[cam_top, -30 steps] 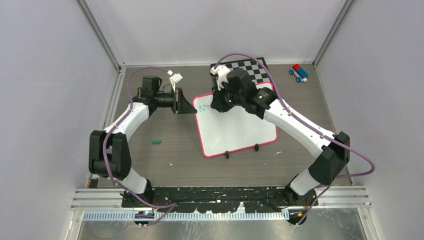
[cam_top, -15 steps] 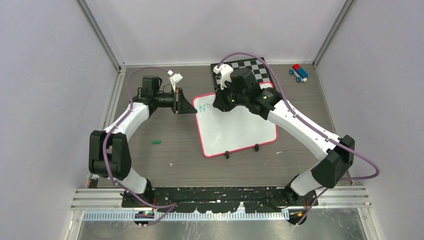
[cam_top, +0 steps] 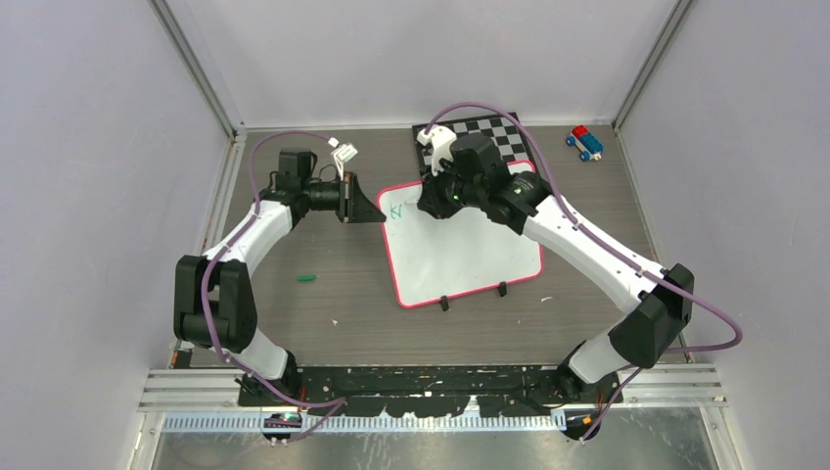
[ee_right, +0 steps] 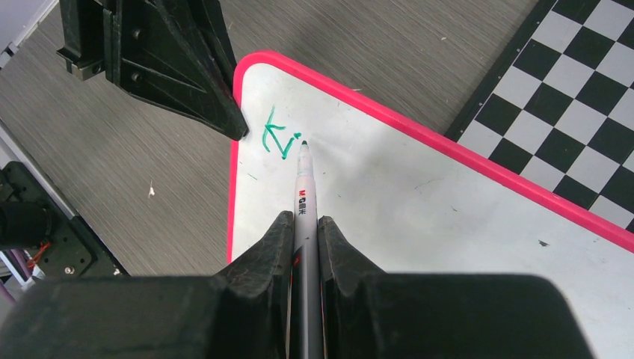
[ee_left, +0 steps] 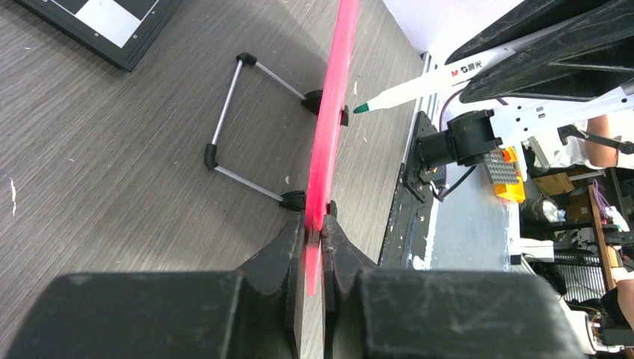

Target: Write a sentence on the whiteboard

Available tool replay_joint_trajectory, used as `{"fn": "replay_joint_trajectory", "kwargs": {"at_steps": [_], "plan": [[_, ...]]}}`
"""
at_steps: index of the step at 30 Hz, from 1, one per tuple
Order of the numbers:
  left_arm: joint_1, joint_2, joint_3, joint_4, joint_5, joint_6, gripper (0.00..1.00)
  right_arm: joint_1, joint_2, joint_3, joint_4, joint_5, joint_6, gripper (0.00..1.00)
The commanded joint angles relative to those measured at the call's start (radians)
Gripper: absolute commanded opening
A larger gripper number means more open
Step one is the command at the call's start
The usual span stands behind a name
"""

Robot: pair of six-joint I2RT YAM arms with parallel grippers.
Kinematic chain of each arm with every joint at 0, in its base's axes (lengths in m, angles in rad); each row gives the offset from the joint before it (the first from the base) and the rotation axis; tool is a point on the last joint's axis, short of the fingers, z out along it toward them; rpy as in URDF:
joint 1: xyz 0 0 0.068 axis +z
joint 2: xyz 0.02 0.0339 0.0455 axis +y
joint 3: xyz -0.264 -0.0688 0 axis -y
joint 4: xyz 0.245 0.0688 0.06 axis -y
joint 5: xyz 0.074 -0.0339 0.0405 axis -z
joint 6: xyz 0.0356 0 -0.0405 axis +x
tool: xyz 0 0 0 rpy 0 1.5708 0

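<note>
The whiteboard (cam_top: 470,255) sits on the surface (cam_top: 323,264) beside the chequered board (cam_top: 494,132), its left edge clenched by the left end effector (ee_left: 314,224), evidently to steady it, while the right end effector (ee_right: 304,224) grips the marker (ee_right: 302,176), tip beside the barely begun sentence (ee_right: 275,138).

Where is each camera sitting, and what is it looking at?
Top external: high behind the robot, looking down at the whiteboard; left arm and right arm show.
Left wrist: on the left hand, seen pinching the whiteboard's pink edge; looks along it.
Right wrist: on the right hand, seen holding the marker; looks down at the green writing.
Shared: both wrist views show the marker.
</note>
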Motion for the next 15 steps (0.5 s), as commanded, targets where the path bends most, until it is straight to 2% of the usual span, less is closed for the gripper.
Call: {"fn": "replay_joint_trajectory", "kwargs": {"at_steps": [1, 15], "plan": [[-0.014, -0.018, 0.011, -0.021, 0.029, 0.009, 0.0, -0.002, 0.01, 0.0, 0.033, 0.01, -0.013, 0.0], [-0.014, -0.012, 0.012, -0.021, 0.029, 0.014, 0.0, -0.002, 0.011, -0.04, 0.026, 0.007, -0.003, 0.0]]}}
